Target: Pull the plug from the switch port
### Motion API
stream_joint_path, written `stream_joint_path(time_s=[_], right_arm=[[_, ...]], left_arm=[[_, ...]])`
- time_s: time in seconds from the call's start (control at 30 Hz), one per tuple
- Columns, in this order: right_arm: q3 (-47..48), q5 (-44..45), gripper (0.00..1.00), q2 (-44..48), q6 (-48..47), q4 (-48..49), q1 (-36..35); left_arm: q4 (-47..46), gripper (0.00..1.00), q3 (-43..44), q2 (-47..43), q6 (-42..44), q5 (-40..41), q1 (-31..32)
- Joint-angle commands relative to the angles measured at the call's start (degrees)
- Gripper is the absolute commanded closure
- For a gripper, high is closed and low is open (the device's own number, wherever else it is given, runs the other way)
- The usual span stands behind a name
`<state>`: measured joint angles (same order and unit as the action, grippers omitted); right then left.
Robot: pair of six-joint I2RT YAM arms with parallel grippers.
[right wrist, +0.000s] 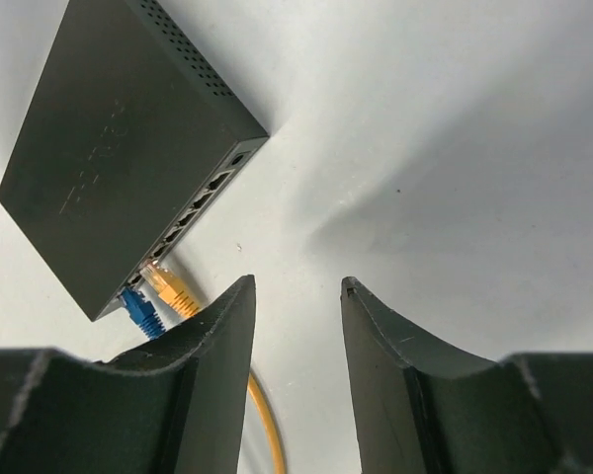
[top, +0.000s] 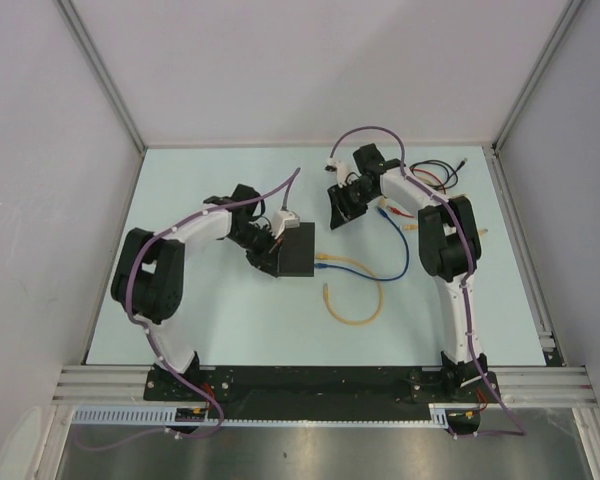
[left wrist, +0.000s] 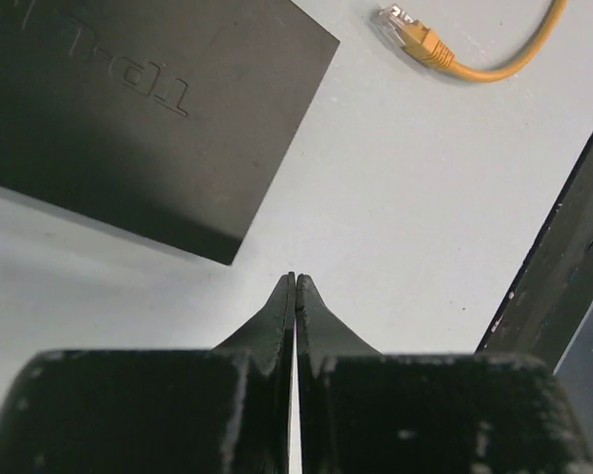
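**Top view.** The switch [top: 300, 250] lies flat near the middle of the worktop [top: 230, 320]. The left claw [top: 267, 255] is close by its lower left side. The right claw [top: 338, 212] hangs apart from it, up and to the right. A yellow cable [top: 358, 318] loops on the worktop right of the switch, and a blue cable [top: 407, 250] curves beyond it.

**Left wrist view.** The left claw [left wrist: 295, 286] is pressed together, pinching nothing, over bare worktop just off a corner of the switch [left wrist: 128, 109]. The yellow plug [left wrist: 415, 35] lies loose on the worktop, apart from the switch.

**Right wrist view.** The right claw [right wrist: 296, 286] is spread, with nothing between its fingers. The switch [right wrist: 109, 148] is at upper left, its port row in sight. The yellow plug [right wrist: 175, 289] and a blue plug [right wrist: 140, 314] lie at the near end of that row; whether the blue one is seated cannot be told
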<state>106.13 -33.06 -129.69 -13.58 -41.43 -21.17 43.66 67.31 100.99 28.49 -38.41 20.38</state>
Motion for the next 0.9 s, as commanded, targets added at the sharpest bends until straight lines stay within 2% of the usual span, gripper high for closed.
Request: stream_joint_path(time_s=[0.0, 0.17, 0.3, 0.47, 0.5, 0.6, 0.7, 0.8, 0.87], right_arm=[[0.13, -0.43, 0.55, 2.95, 0.22, 1.00, -0.63], [0.92, 0.45, 0.54, 2.69, -0.04, 1.00, -0.89], [0.84, 0.36, 0.55, 2.51, -0.21, 0.74, -0.80], [1.45, 0.36, 0.55, 1.63, -0.22, 0.65, -0.63], [1.63, 0.19, 0.55, 1.46, -0.21, 0.65, -0.54], [2.50, -1.04, 0.55, 0.93, -0.21, 0.21, -0.37], [3.12, -6.03, 0.55, 0.32, -0.57, -0.76, 0.51], [3.21, -14.90, 0.53, -0.91, -0.65, -1.54, 1.57], [3.30, -17.03, 0.52, -1.62, -1.87, -2.34, 1.66]], left_arm=[[4.59, 1.00, 5.20, 5.08, 6.40, -2.37, 0.10], [2.31, 1.00, 6.17, 7.12, 6.84, 0.18, 0.10], [-3.29, 1.00, 5.99, 6.85, 4.31, 1.93, 0.10], [-12.62, 1.00, 4.76, 4.40, -1.50, 12.90, -0.08], [-13.16, 1.00, 4.94, 3.96, -1.60, 13.01, -0.34], [-11.24, 1.00, 5.55, 2.37, 0.06, 9.78, -0.61], [-6.58, 0.99, 6.34, 1.32, 1.65, 3.89, -0.61], [-4.55, 0.99, 7.40, 1.14, -0.61, 0.46, -0.61], [-6.21, 0.99, 7.66, 1.31, -3.16, -0.17, -0.61]])
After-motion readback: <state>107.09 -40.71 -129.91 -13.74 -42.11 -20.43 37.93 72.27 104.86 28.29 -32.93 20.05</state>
